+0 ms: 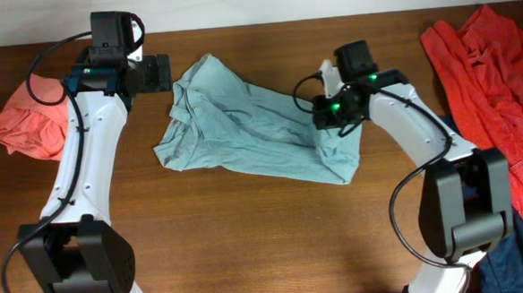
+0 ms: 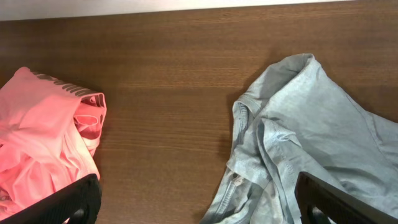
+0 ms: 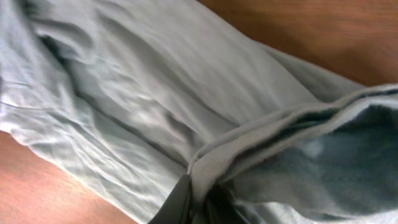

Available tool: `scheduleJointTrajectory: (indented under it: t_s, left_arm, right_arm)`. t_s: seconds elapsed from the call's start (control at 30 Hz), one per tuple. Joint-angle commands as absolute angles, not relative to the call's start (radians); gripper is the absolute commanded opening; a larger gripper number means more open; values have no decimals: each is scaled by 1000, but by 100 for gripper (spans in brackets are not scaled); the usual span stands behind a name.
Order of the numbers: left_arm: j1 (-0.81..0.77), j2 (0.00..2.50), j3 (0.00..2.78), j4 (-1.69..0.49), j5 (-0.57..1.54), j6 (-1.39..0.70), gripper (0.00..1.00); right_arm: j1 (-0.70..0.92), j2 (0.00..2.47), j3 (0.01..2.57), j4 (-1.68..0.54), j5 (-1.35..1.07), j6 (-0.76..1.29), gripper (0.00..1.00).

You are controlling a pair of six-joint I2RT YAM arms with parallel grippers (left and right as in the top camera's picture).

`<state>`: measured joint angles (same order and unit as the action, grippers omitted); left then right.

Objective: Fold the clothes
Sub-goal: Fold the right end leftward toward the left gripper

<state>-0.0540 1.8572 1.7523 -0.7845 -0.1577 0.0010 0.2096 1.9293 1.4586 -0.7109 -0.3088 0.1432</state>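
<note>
Dark wooden desk (image 1: 249, 246), overhead view: the pale blue-green trousers lie crumpled at centre, their long axis running from far left to near right. The left pincer (image 1: 163, 73) hovers just beside the far-left end. The right pincer (image 1: 327, 116) sits on the near-right end. A salmon-pink garment (image 1: 27, 123) lies at the left edge, an orange-red garment (image 1: 490, 63) at the right, and a navy garment (image 1: 519, 263) in the near-right corner.

Left wrist view: both fingers (image 2: 68, 202) stand fully apart and empty. The waistband (image 2: 245, 118) lies ahead and to one side, so this arm is the nearer to that end.

Right wrist view: the jaws are nipped together on a doubled hem (image 3: 280, 124) of the trousers.
</note>
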Motion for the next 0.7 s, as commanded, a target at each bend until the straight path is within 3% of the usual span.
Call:
scheduleJointTrajectory:
  t_s: [0.0, 0.47, 0.53, 0.57, 0.6, 0.67]
  left_arm:
    - [-52, 1866, 1766, -778, -162, 16, 99]
    - [-52, 1866, 1766, -774, -162, 16, 99]
    - [-52, 1866, 1766, -774, -162, 16, 99]
    - [-52, 1866, 1766, -774, -162, 17, 99]
    - [-52, 1866, 1766, -773, -162, 16, 99]
    - [-52, 1866, 1766, -772, -162, 16, 99]
  right_arm:
    - [242, 1916, 1478, -672, -305, 185, 10]
    - [360, 1992, 1478, -551, -303, 234, 10]
    - [366, 2001, 1478, -550, -307, 245, 37]
    - [373, 2002, 1478, -548, -307, 245, 80]
    - [377, 2001, 1480, -544, -317, 244, 91]
    - [380, 2000, 1498, -546, -343, 241, 92]
